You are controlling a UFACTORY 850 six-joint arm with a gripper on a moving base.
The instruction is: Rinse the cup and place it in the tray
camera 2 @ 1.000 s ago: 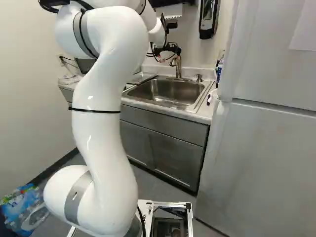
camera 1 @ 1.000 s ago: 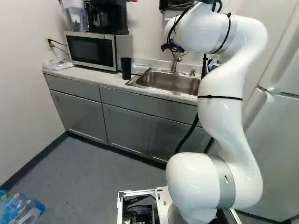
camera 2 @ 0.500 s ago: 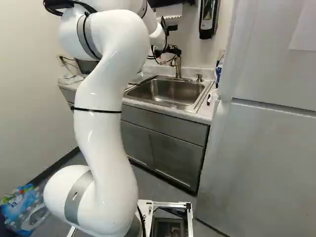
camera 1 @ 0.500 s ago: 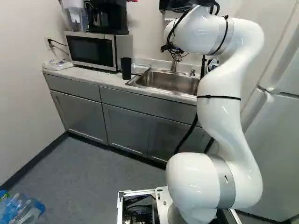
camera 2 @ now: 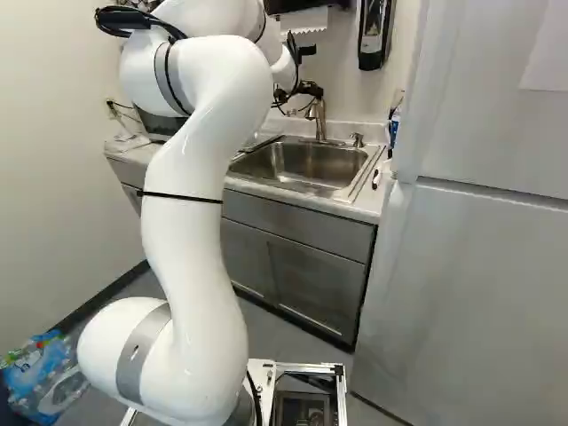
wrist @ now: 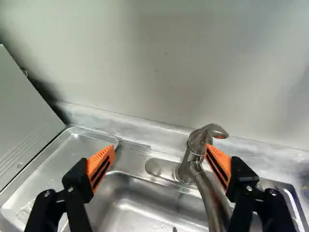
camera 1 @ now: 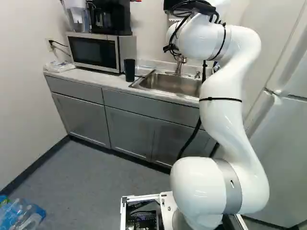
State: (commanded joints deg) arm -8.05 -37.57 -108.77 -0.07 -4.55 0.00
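White is worn by the arm [camera 1: 223, 115], banded in grey and crossed by black straps. Orange pads [wrist: 98, 160] are striped with black. The cup [camera 1: 129, 70] is coloured black; silver is shown by the tray [wrist: 58, 159], sink [camera 2: 306, 164] and faucet [wrist: 207, 188]. The cabinets [camera 1: 129, 132] are finished in grey, the counter [camera 1: 108, 83] in pale grey, and the fridge [camera 2: 479, 266] in white.

Room fairly brightly lit, light apparently cast from above. Small glints thrown back by white arm [camera 1: 223, 120]; floor [camera 1: 96, 182] darkened along bottom edge of cabinets [camera 1: 129, 132]. In wrist view, wall [wrist: 145, 63] unevenly shaded, darkest beside microwave [wrist: 24, 121]; pale glare caught on tray's [wrist: 91, 130] back edge, sink [wrist: 131, 162] streaked with reflections, basin detail perhaps partly lost.
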